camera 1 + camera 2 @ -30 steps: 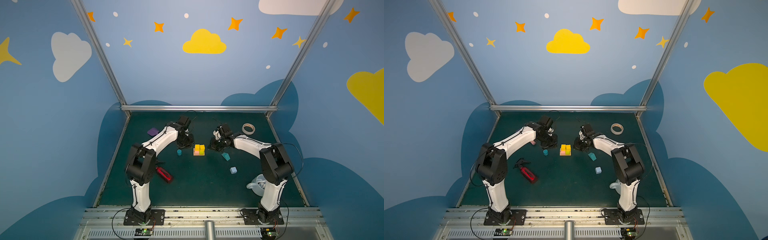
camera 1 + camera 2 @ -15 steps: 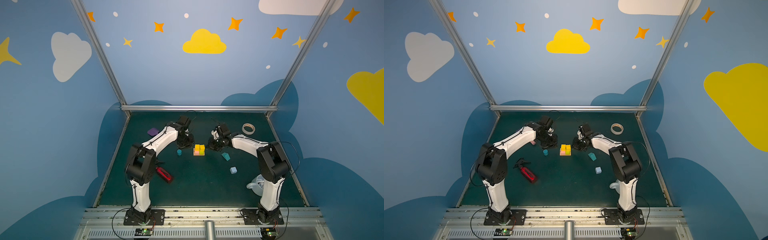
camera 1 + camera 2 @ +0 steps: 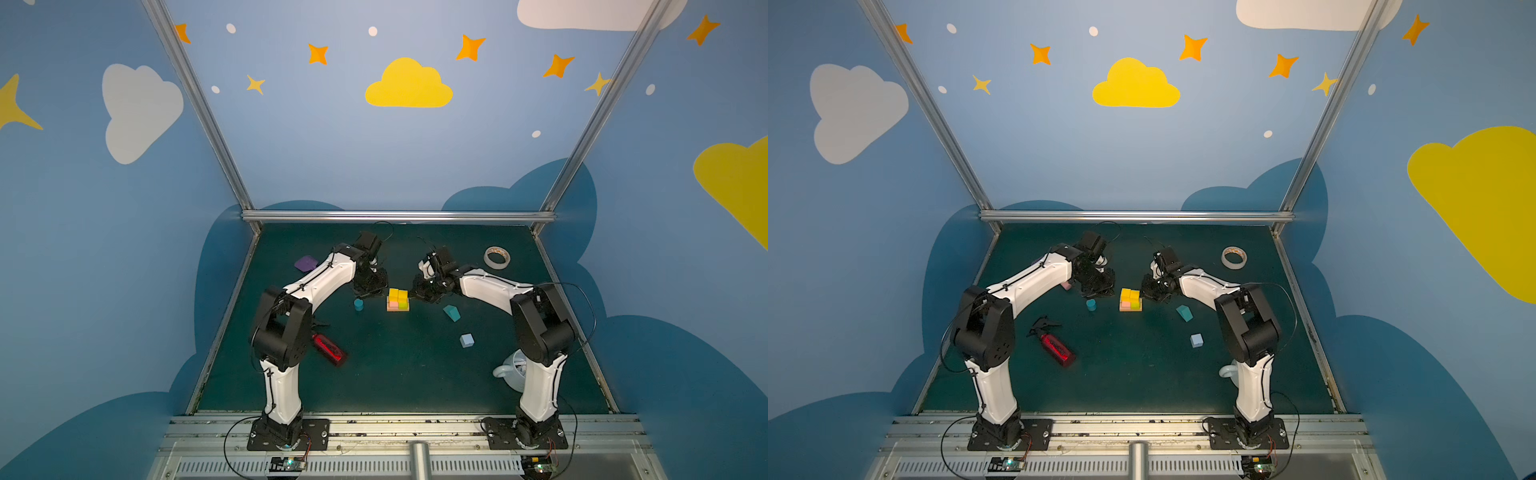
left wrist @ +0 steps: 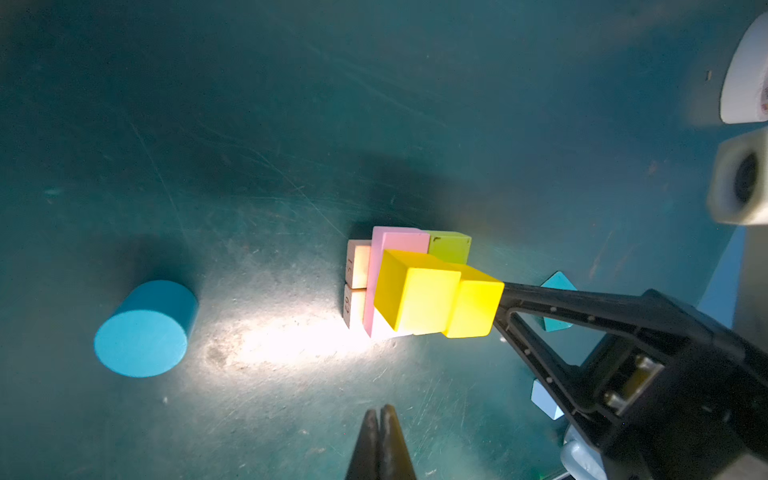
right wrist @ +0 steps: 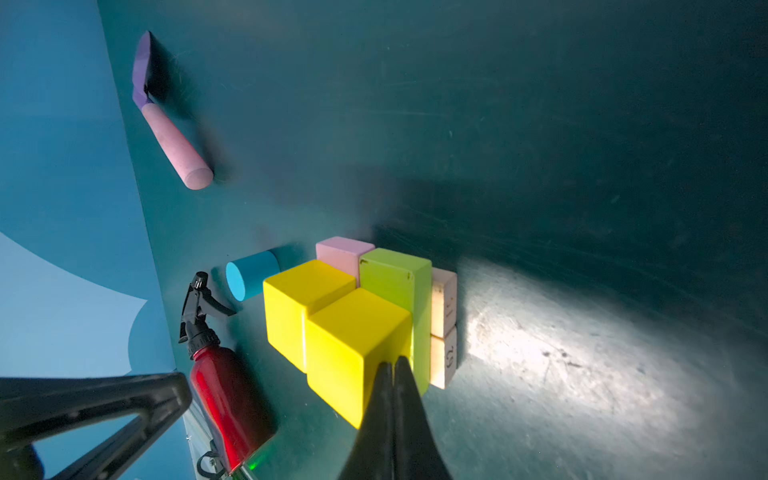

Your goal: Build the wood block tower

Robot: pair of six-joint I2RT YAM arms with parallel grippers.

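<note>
- The tower (image 3: 398,300) stands central on the counter (image 3: 395,374), yellow cubes (image 5: 332,316) topmost.
- Your right pincer (image 5: 392,365), shut and empty, has edged in against one cube: squaring up, I judge.
- Left pincer (image 4: 379,411): shut, empty.

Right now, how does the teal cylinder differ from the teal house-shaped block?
The teal cylinder is round; the teal house-shaped block has flat faces and a sloped end. The cylinder sits left of the tower, the house-shaped block right of it, in both top views. Both rest loose on the mat, off the tower.
</note>
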